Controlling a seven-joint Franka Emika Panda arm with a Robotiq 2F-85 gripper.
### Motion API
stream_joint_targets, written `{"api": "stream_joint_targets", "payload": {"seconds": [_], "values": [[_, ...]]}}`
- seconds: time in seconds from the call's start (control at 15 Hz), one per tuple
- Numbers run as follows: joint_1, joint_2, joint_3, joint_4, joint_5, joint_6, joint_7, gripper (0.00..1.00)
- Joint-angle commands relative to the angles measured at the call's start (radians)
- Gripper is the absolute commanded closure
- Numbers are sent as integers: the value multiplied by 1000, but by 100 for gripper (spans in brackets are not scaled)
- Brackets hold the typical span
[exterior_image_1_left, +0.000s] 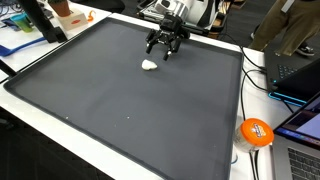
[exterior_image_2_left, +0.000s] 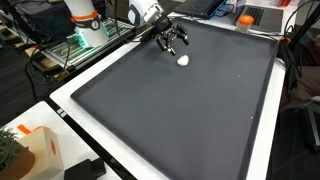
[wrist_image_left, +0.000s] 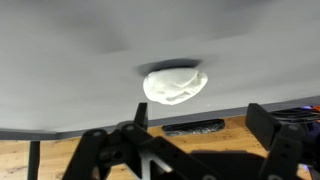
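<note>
A small white crumpled lump (exterior_image_1_left: 149, 65) lies on the dark grey mat (exterior_image_1_left: 120, 110) near its far side. In both exterior views my gripper (exterior_image_1_left: 165, 50) hangs just above the mat a little beyond the lump, open and holding nothing. Seen from the opposite side, the lump (exterior_image_2_left: 183, 60) sits just beside the gripper (exterior_image_2_left: 172, 44). In the wrist view the lump (wrist_image_left: 175, 84) rests on the grey mat ahead of the black fingers (wrist_image_left: 139, 115), and nothing is between them.
An orange round object (exterior_image_1_left: 256, 132) lies off the mat's edge near a laptop (exterior_image_1_left: 300, 80). A blue item (exterior_image_1_left: 20, 42) and clutter stand at the far corner. A white and orange box (exterior_image_2_left: 30, 150) sits by the mat's near corner. White tabletop (wrist_image_left: 240, 135) shows beyond the mat.
</note>
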Motion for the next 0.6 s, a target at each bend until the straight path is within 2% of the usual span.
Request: {"api": "stream_joint_targets", "payload": {"seconds": [0.0,0.2,0.53], "values": [[-21,2,23,-4,21,28,13,0],[-49,-111,21,-63,16,-34,-6,0],[-97,-386,-5,-177,-29,-350,-155,0]]}}
